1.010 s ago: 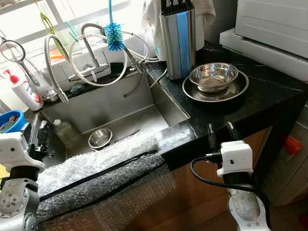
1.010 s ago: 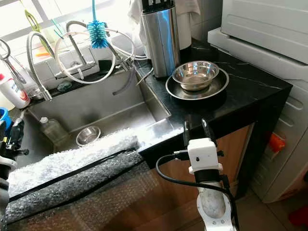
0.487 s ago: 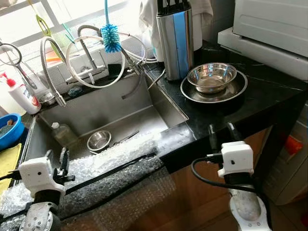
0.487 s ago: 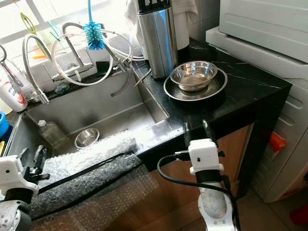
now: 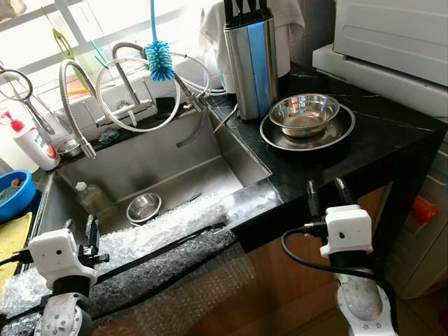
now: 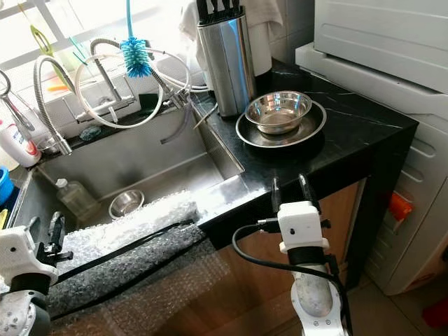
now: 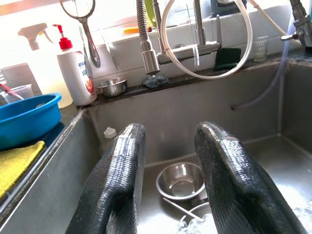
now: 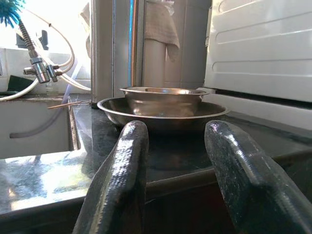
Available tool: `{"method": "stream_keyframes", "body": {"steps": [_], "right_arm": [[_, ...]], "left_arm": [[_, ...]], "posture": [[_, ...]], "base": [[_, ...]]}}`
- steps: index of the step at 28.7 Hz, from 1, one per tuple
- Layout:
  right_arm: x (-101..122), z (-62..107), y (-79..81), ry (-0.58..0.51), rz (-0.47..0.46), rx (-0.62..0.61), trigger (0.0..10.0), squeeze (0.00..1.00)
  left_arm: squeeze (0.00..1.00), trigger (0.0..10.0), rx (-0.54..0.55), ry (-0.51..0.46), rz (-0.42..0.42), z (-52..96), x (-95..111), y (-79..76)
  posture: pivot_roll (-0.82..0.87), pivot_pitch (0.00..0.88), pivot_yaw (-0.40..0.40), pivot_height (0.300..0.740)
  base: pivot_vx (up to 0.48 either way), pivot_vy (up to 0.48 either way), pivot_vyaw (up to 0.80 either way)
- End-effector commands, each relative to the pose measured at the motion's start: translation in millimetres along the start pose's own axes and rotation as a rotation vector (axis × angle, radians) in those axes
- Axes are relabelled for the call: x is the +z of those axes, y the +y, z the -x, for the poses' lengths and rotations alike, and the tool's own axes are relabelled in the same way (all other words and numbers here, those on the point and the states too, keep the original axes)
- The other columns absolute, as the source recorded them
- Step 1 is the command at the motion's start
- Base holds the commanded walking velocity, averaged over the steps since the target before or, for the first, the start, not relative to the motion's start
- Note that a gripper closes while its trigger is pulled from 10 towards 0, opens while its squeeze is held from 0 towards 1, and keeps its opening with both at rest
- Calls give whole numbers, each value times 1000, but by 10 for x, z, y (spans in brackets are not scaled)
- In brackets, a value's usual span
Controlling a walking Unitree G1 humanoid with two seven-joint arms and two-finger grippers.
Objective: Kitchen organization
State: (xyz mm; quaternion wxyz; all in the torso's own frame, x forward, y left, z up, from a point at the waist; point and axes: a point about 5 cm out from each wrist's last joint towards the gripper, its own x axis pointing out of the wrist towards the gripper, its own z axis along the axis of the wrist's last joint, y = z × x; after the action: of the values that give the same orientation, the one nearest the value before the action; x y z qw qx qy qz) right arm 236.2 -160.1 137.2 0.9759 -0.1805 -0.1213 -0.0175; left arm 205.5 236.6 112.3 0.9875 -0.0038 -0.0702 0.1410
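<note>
Head cameras look down on sink (image 5: 161, 164); wrist cameras sit low.

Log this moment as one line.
left gripper: open, at sink front | right gripper: open, facing nested bowls | nothing held

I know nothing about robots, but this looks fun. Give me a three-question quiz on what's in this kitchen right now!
1. True or false: the small steel bowl lies in the sink.
2. What does the bowl on the counter sit in? A a wide steel dish, B a blue basin, C a pan.
3. Fill in: the right hand is open and holds ____.

Key: 1 true; 2 A, the dish; 3 nothing.
</note>
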Motion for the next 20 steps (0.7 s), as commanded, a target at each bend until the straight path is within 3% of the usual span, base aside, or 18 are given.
{"method": "stream_keyframes", "body": {"steps": [1, 20], "right_arm": [[-14, 9, 35, 5, -16, 14, 10000, 0], [31, -69, -45, -2, -32, -26, 10000, 0]], "left_arm": [[0, 10000, 37, 2, -6, -15, -14, 72], [0, 10000, 19, -2, 19, -59, -45, 8]], "posture": [[-154, 0, 225, 740], [-154, 0, 218, 740]], "base": [[0, 0, 0], [0, 0, 0]]}}
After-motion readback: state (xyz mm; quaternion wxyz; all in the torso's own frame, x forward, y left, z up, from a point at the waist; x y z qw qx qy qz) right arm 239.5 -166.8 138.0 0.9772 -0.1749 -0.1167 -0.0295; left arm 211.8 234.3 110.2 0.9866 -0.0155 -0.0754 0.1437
